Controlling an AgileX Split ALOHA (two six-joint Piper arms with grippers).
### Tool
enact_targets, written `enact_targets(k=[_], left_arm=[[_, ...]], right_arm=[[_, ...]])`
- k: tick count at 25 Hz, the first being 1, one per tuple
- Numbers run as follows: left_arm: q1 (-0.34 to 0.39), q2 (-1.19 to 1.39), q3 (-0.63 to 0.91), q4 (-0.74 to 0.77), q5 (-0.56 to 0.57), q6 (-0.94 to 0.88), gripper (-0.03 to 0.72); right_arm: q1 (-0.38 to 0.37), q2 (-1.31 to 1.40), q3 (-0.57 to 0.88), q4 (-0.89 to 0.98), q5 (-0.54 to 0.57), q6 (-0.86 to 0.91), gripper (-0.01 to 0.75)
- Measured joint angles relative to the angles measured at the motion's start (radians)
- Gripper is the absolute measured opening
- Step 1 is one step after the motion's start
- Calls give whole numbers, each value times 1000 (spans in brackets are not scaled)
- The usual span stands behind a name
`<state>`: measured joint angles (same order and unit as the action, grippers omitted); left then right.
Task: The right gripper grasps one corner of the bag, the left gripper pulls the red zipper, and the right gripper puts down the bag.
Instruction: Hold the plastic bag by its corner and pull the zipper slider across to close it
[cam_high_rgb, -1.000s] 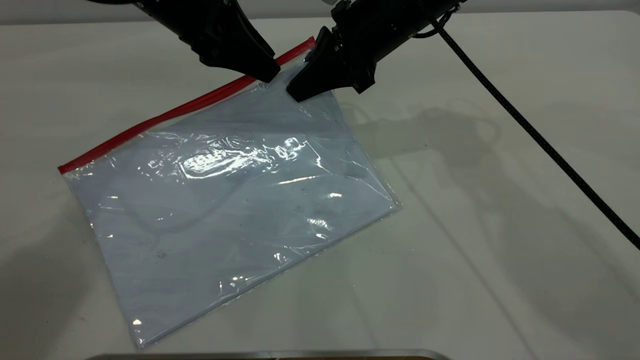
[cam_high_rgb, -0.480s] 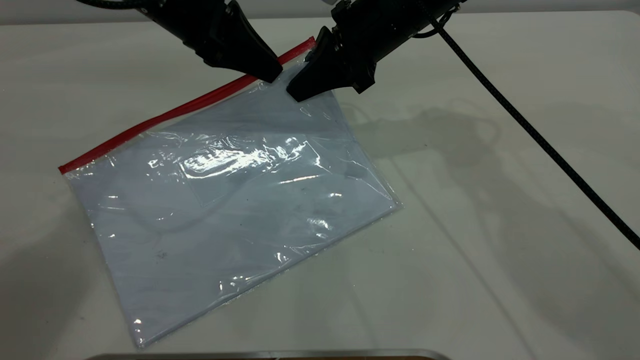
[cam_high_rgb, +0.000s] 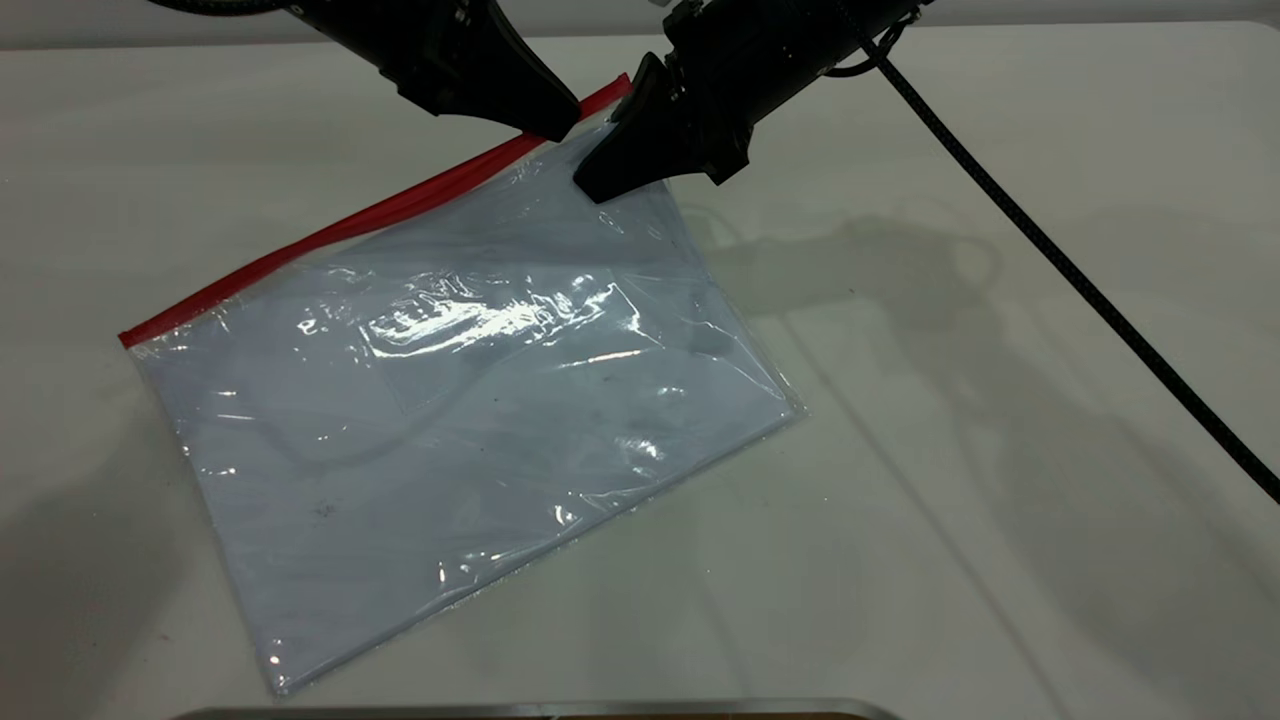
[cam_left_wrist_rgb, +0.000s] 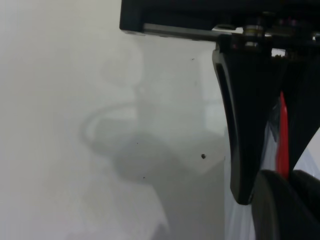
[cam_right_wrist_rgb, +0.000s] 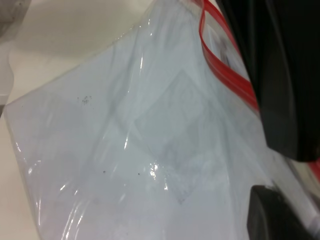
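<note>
While our right gripper (cam_high_rgb: 597, 172) pinches the bag's (cam_high_rgb: 470, 400) corner (cam_high_rgb: 618, 110), our left gripper (cam_high_rgb: 555, 122) clamps narrow on the red zipper (cam_high_rgb: 350, 227), table (cam_high_rgb: 1000, 450) beneath.

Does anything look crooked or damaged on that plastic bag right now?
The bag lies skewed across the table, its film wrinkled, nothing torn. The corner by the right gripper looks lifted; the left gripper sits at the red zipper.

Glossy white table (cam_high_rgb: 1000, 450), soft shadows
</note>
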<state>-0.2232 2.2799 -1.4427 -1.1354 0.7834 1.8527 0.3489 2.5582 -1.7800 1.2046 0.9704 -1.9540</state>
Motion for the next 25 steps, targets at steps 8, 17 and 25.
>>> enact_targets(k=[8, 17, 25], left_arm=[[-6, 0, -10, 30, -9, -45, 36], [-7, -1, -11, 95, -66, -89, 36], [-7, -1, -11, 180, -87, -127, 36]], right_arm=[[-58, 4, 0, 55, 55, 56, 33], [-183, 9, 0, 68, 147, 121, 33], [-300, 9, 0, 69, 168, 170, 33]])
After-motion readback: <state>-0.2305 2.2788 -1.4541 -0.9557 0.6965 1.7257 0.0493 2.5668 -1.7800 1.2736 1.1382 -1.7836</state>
